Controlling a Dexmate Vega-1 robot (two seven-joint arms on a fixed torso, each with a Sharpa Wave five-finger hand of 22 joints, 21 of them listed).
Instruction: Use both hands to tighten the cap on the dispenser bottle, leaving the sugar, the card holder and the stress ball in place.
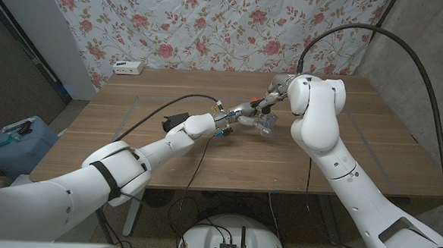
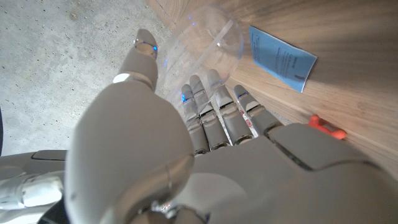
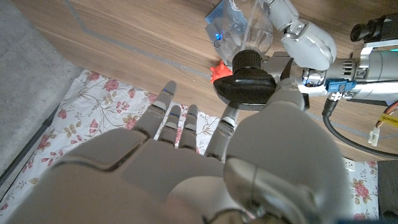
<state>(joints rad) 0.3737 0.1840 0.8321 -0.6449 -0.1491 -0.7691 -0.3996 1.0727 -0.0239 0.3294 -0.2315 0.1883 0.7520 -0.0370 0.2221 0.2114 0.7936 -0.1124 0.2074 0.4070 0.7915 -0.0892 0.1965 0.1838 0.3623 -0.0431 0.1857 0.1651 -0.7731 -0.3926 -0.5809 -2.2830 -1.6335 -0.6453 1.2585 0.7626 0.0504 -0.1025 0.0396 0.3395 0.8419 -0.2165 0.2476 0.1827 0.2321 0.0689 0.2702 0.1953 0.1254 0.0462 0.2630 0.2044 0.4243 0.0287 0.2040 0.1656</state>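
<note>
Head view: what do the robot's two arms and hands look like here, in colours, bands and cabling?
Both arms are glossy white shells; the left arm has black joint bands and a black cable. The left hand and right hand look grey-metallic. A thick black cable loops over the right arm.

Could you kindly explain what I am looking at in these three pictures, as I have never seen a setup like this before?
This is a two-armed white robot at a wooden table, steered by a person. The wide picture comes from a camera on its head; the other two come from cameras on its wrists, looking along the palms of its hands. The left hand grips a clear dispenser bottle, and the right hand has its thumb and a finger around the bottle's black cap. On the table beside them lie a blue packet and a small orange-red thing that I cannot identify. A white box sits at the table's far edge, before a flowered cloth.
</note>
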